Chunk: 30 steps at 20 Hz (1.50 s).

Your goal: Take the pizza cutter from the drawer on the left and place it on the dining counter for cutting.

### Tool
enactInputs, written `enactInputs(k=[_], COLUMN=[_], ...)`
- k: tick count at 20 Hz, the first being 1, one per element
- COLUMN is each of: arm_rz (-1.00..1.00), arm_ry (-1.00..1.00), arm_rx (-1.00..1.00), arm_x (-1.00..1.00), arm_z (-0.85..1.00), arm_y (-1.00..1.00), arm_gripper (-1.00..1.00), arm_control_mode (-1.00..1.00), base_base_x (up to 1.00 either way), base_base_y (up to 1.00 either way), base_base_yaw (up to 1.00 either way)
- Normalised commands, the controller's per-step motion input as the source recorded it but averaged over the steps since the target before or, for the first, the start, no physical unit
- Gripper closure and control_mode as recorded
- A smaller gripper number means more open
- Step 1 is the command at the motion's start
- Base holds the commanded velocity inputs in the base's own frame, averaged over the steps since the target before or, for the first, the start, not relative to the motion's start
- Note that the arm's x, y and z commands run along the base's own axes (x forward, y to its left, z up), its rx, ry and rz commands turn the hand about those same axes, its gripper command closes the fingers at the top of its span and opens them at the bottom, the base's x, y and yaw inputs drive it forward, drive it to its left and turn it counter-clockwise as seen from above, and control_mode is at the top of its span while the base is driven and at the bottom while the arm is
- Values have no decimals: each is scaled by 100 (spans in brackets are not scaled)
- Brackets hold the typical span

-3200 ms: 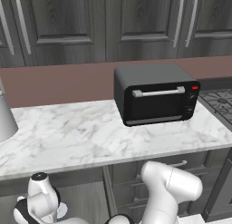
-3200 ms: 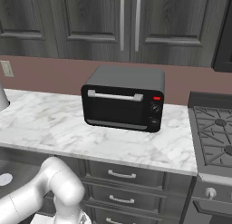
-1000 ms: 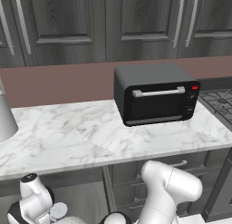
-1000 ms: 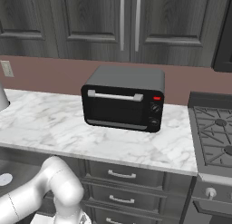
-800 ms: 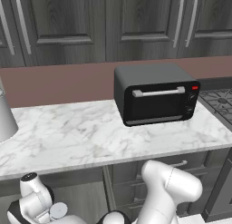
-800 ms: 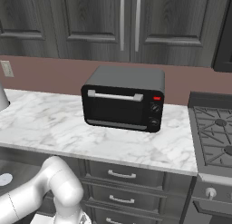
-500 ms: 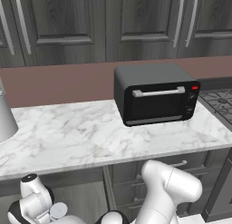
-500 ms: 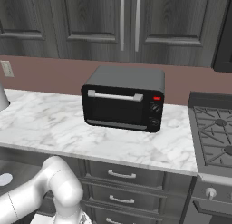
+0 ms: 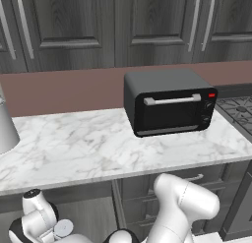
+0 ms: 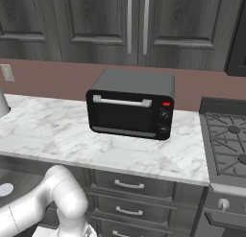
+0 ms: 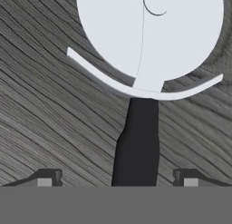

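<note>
Black-handled pizza cutter (image 11: 141,82) centred between spread fingertips (image 11: 45,178) of gripper (image 11: 118,180), ungrasped, on grey wood-grain drawer (image 11: 41,119); elsewhere marble counter (image 9: 98,148), toaster oven (image 9: 170,102).

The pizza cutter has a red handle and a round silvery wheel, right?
Not quite. The hand view shows the pizza cutter with a black handle, not a red one. The round silvery wheel is right. It lies on dark wood grain, its handle between the gripper fingertips.

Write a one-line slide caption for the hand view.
Tool open over the pizza cutter, black handle between its fingertips, on the drawer's dark wood-grain floor.
</note>
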Motion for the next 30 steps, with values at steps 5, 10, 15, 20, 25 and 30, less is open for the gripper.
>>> enactInputs(k=[5, 10, 15, 20, 25, 30], arm_rz=[0, 0, 0, 0, 0, 0], arm_ry=[0, 0, 0, 0, 0, 0], arm_rx=[0, 0, 0, 0, 0, 0], arm_x=[0, 0, 0, 0, 0, 0], arm_z=[-4, 0, 0, 0, 0, 0], arm_y=[0, 0, 0, 0, 0, 0], arm_gripper=[-100, -100, -100, -100, 100, 100], arm_control_mode=[-100, -100, -100, -100, -100, -100], base_base_x=[0, 0, 0, 0, 0, 0], base_base_y=[0, 0, 0, 0, 0, 0], base_base_yaw=[0, 0, 0, 0, 0, 0])
